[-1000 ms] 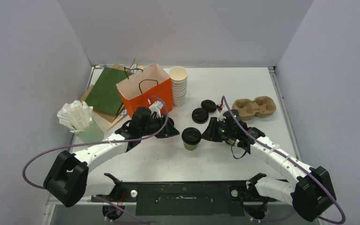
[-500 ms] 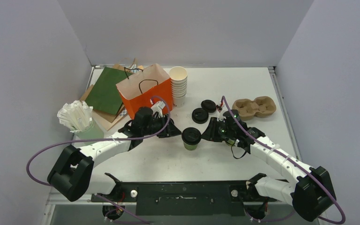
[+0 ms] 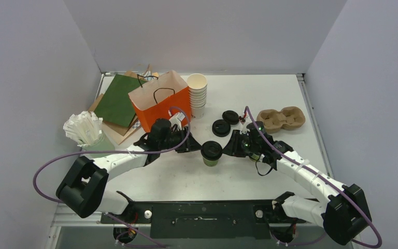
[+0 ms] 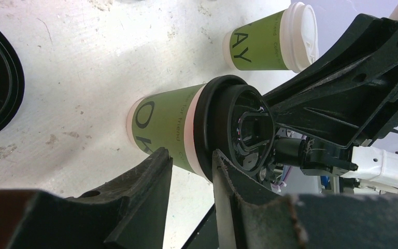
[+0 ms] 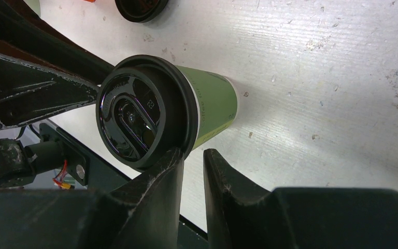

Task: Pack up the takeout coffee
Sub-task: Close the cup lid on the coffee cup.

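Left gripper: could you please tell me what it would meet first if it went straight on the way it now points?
The black-lidded green coffee cup, standing directly ahead of the left gripper. The gripper looks almost at the cup's side, though depth is unclear.

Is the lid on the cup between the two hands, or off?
On. A black lid sits over the rim of the green cup, which stands upright.
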You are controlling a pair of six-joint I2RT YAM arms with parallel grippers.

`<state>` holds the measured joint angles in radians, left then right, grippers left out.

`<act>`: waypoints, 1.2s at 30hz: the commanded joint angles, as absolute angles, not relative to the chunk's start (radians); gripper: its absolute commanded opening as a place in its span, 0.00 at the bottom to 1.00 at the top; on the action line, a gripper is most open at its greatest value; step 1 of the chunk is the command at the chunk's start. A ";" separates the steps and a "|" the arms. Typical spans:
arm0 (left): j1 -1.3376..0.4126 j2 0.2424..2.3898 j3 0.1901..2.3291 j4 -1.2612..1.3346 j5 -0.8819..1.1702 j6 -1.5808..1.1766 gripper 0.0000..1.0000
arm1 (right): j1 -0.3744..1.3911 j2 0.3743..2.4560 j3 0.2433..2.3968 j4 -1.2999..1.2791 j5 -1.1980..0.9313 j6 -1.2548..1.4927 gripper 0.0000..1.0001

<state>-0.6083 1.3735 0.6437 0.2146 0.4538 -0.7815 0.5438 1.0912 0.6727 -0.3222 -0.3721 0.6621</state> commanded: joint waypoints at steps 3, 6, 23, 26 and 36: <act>-0.618 1.371 0.634 0.290 0.474 -0.786 0.34 | 0.540 1.094 0.683 -0.314 -0.375 0.646 0.22; -0.617 1.377 0.633 0.278 0.471 -0.780 0.29 | 0.540 1.094 0.686 -0.314 -0.375 0.646 0.22; -0.622 1.384 0.544 0.291 0.451 -0.767 0.07 | 0.540 1.106 0.665 -0.300 -0.375 0.651 0.21; -0.628 1.388 0.526 0.304 0.446 -0.771 0.07 | 0.540 1.109 0.655 -0.292 -0.380 0.655 0.21; -0.647 1.410 0.495 0.291 0.397 -0.747 0.06 | 0.541 1.122 0.646 -0.283 -0.380 0.655 0.21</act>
<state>-0.6239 1.3727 0.5423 0.4332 0.4576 -0.8085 0.5434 1.0973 0.6651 -0.3031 -0.3855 0.6628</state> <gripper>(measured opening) 0.077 0.213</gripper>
